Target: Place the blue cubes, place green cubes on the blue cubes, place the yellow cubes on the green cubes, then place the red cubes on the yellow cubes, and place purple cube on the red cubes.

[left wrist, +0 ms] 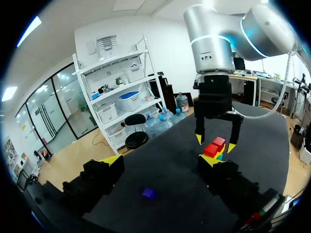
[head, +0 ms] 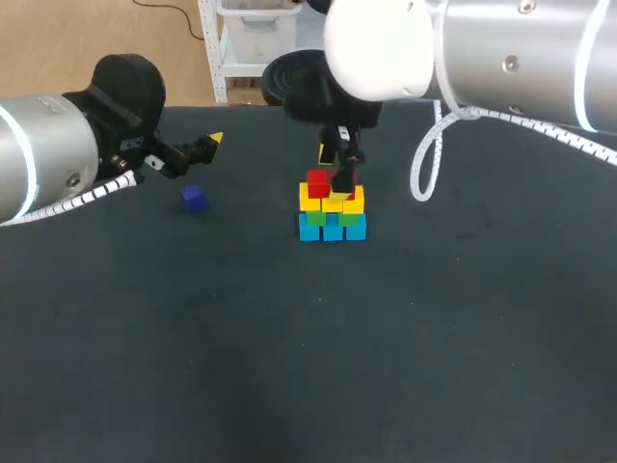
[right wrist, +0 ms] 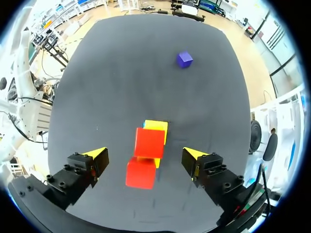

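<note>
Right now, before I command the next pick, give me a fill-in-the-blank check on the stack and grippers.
1. The top layer of the coloured cube stack holds ___ red cubes.
2. The right gripper hovers over that stack, empty and ___.
3. The lone small cube on the black table near the open left gripper is ___.
Missing words: two; open; purple.
</note>
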Controlling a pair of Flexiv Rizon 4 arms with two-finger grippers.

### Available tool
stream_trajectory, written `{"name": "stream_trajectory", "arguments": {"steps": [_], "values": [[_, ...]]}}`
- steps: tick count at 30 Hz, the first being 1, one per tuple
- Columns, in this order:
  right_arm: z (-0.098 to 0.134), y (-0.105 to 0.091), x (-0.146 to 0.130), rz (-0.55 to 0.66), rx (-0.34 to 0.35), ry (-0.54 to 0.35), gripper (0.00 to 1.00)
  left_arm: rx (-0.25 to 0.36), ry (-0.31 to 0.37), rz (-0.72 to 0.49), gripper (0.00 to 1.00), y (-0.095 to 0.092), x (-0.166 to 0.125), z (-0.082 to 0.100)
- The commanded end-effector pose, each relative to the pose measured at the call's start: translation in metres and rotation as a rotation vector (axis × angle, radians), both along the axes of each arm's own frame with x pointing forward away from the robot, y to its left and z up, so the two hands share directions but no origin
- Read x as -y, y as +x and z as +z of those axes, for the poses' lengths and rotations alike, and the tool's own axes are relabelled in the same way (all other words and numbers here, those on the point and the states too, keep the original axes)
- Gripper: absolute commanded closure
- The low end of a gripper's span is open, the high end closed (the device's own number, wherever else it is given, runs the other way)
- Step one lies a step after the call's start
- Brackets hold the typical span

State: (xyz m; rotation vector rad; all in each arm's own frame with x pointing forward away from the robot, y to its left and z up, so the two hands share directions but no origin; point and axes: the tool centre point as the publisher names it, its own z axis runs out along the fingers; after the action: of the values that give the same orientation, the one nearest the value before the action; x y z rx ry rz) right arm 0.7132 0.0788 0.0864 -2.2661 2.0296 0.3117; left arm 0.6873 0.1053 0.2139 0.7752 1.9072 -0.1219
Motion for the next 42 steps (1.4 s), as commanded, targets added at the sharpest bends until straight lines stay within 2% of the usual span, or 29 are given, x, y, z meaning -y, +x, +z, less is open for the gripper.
{"name": "stream_trajectory", "arguments": {"steps": [1,6,10,12,13,22,28,34,42], "values": [[-0.0008,0.0035,-0.0058,0.008,-0.002,-0.003,0.0,0.005,-0.001,0.004,0.0,0.0005,0.0015,-0.0014],[-0.0014,0.0061,-0.0096,0.019,-0.008,-0.01,0.0,0.005,-0.001,0.004,0.0,0.0005,0.0015,-0.0014],[-0.0022,0.0072,-0.0109,0.023,-0.016,-0.008,0.16,0.005,-0.001,0.004,0.0,0.0005,0.0015,-0.0014],[-0.0022,0.0073,-0.0115,0.028,-0.019,-0.005,0.52,0.005,-0.001,0.004,0.0,0.0005,0.0015,-0.0014],[-0.0025,0.0068,-0.012,0.03,-0.022,-0.002,0.57,0.005,-0.001,0.004,0.0,0.0005,0.0015,-0.0014],[-0.0035,0.0057,-0.0097,0.024,-0.032,0.003,0.58,0.005,-0.001,0.004,0.0,0.0005,0.0015,-0.0014],[-0.0041,0.0056,-0.0088,0.024,-0.037,0.0,0.68,0.005,-0.001,0.004,0.0,0.0005,0.0015,-0.0014],[-0.0037,0.0054,-0.0083,0.027,-0.041,0.004,0.69,0.005,-0.001,0.004,0.0,0.0005,0.0015,-0.0014],[-0.0025,0.0018,-0.0061,0.021,-0.042,0.007,0.82,0.005,-0.001,0.004,0.0,0.0005,0.0015,-0.0014]]}}
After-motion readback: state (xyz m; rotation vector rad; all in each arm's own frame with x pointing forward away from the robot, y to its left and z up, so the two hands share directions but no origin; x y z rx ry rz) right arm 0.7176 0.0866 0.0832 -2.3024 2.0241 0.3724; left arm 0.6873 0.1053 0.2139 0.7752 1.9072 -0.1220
